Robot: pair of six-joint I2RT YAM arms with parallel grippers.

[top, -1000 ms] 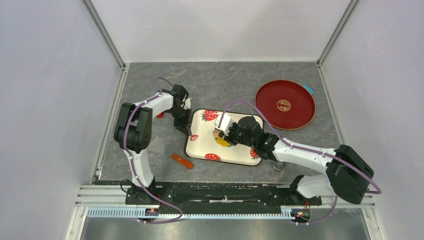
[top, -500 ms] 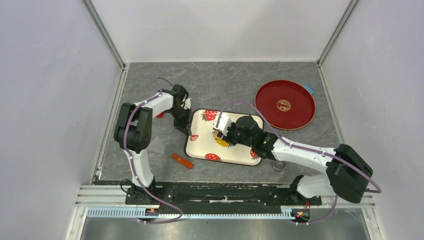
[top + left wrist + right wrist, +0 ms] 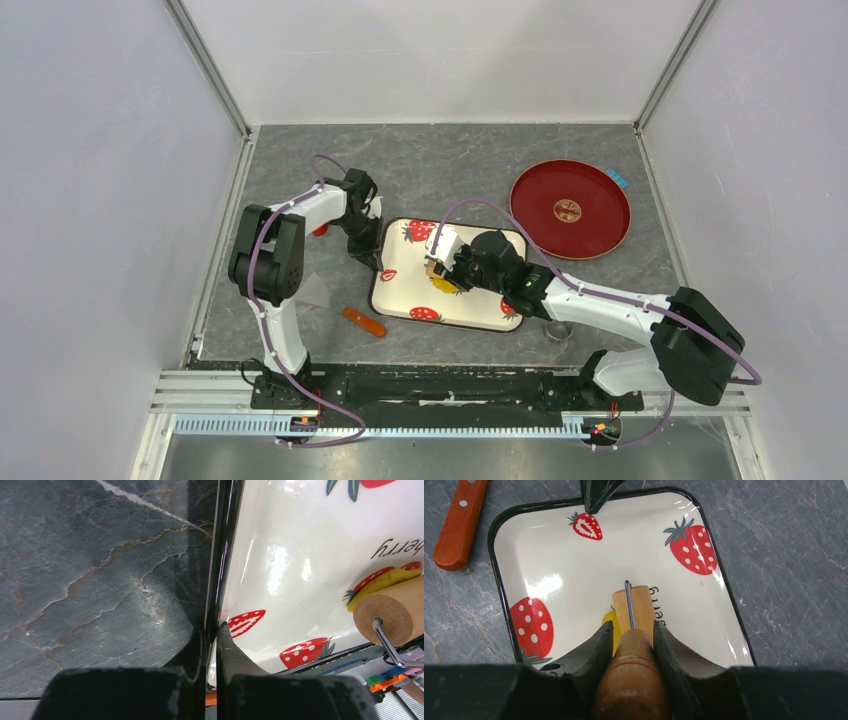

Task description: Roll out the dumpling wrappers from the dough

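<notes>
I'm looking down on a grey marbled surface (image 3: 450,160) with a cream tray (image 3: 400,290), printed with red strawberries, lying just ahead of the two arms. The left tool (image 3: 212,630) is at the tray's left edge. Its two fingers are drawn tight together with the thin black rim pinched between them, one finger outside over the stone and the other inside over the cream enamel.

The right tool (image 3: 631,630) reaches in from the other side and holds a wooden roller (image 3: 644,605) by its handle, with a finger narrowed in against each side of the rounded wood. A thin wire runs from the handle to the end of the barrel. The barrel lies low over the middle of the tray, next to the printed lettering.

The dough (image 3: 382,580) is a small bright yellow piece on the tray floor, mostly covered by the barrel. From the left wrist it shows as a flattened strip poking out beside the barrel's round end, against a strawberry print. From the right wrist only a sliver shows, between the barrel and one finger. I cannot tell how hard the barrel bears on it.

Off the tray, a knife with an orange-brown handle (image 3: 363,321) lies on the surface near the tray's near-left corner, clear of it. A round red plate (image 3: 570,210) sits farther back to the right, well apart from the tray
</notes>
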